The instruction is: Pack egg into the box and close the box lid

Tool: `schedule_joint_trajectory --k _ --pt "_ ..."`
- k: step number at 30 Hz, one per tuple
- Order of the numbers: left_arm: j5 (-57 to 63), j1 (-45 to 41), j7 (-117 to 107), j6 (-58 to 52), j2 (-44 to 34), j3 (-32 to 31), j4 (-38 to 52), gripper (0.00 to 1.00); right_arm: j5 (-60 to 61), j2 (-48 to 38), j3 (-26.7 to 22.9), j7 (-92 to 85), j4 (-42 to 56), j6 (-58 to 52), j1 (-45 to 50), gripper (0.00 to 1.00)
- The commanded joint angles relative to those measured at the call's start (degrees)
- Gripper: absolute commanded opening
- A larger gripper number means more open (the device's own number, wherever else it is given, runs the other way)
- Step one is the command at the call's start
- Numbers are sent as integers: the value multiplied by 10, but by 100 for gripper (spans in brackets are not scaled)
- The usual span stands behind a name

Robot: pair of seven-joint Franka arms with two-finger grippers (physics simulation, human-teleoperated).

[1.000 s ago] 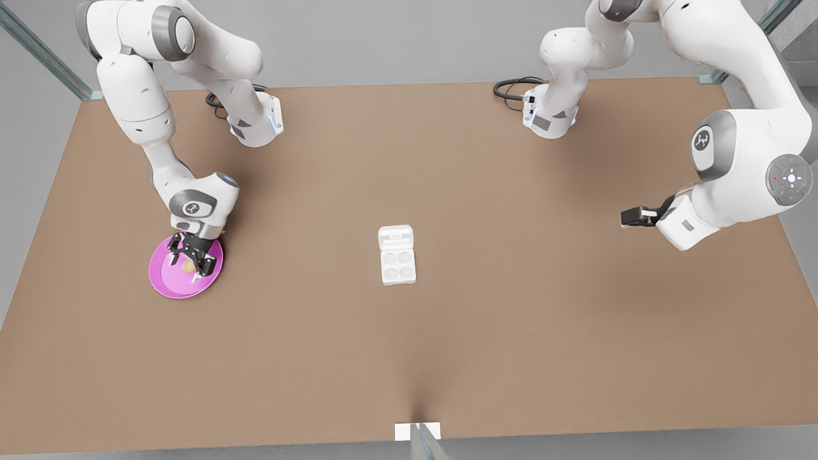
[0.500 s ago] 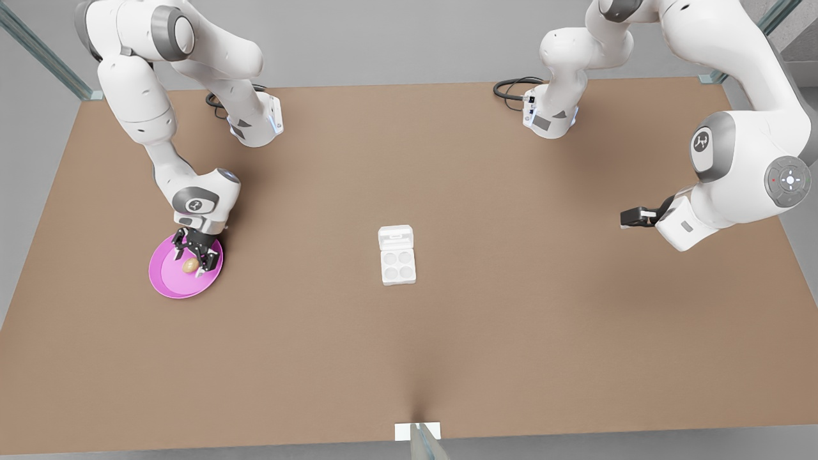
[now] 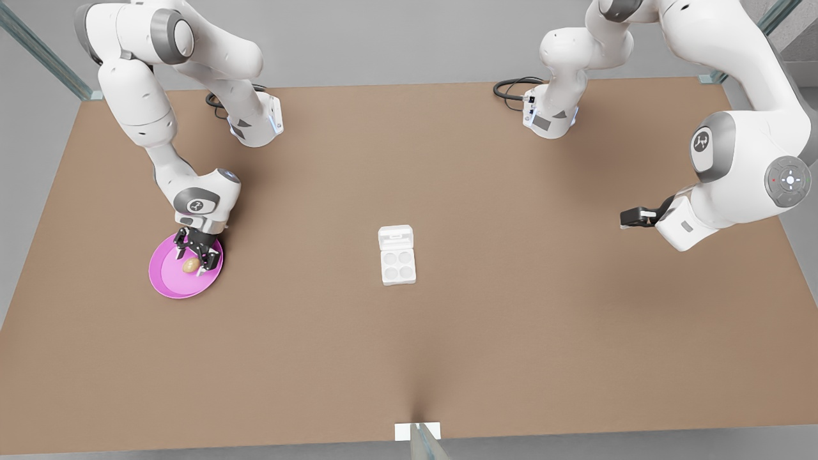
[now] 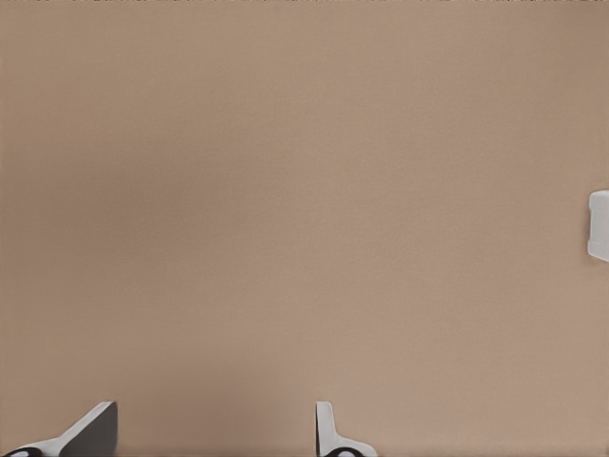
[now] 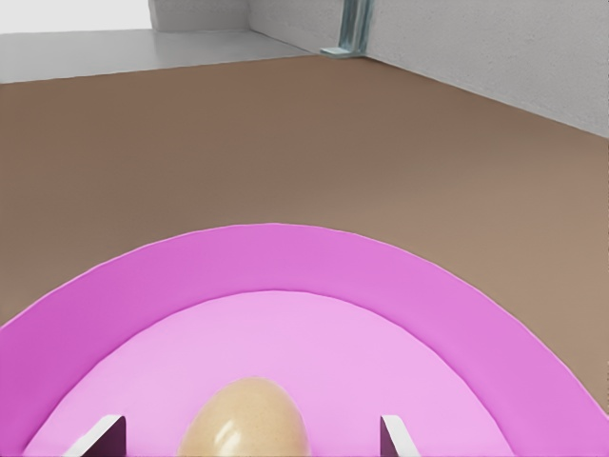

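Lowered since a second ago, the right hand (image 3: 193, 262) now straddles the egg (image 3: 190, 266) on the pink plate (image 3: 165, 284) — fingers (image 5: 107, 435) spread, not gripping. Left hand (image 3: 625, 218) waits released over bare bench (image 3: 511, 332). Box (image 3: 397, 254) mid-bench, box lid (image 3: 395, 237) open.

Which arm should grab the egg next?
Right. Its gripper is over the pink plate with open fingers either side of the egg. The left gripper waits open above bare table, far off.
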Motion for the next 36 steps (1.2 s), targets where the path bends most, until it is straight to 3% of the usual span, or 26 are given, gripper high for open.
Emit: schedule_joint_trajectory --k 1,6,7,10,12,13,23,26,29,32,36 --pt "-1 0 0 0 0 0 0 100 0 0 0 0 0 -1 0 96" --pt "0 0 0 0 0 0 0 100 -9 11 0 18 0 -5 -1 96" --pt "0 0 0 0 0 0 0 100 -9 10 0 18 0 -5 -1 92" --pt "-1 0 0 0 0 0 1 100 -11 7 0 18 1 -8 -1 52" --pt "-1 0 0 0 0 0 1 100 -12 6 0 14 1 -8 -1 30" --pt "-1 0 0 1 0 0 1 100 -12 5 0 11 1 -7 -1 25" --pt "-3 0 -9 3 7 0 4 100 -6 -50 1 -80 30 33 -3 21" --pt "4 0 -10 -2 -2 0 13 100 173 -85 1 -297 75 80 -3 21" --pt "7 0 -3 -11 -6 -1 14 100 440 -117 41 -468 83 72 6 21" --pt "7 0 -8 -6 -5 -3 14 100 815 -132 154 -651 147 -121 18 21" --pt "33 -1 -11 -4 -11 -4 13 100 1033 -132 225 -739 187 -119 31 21"
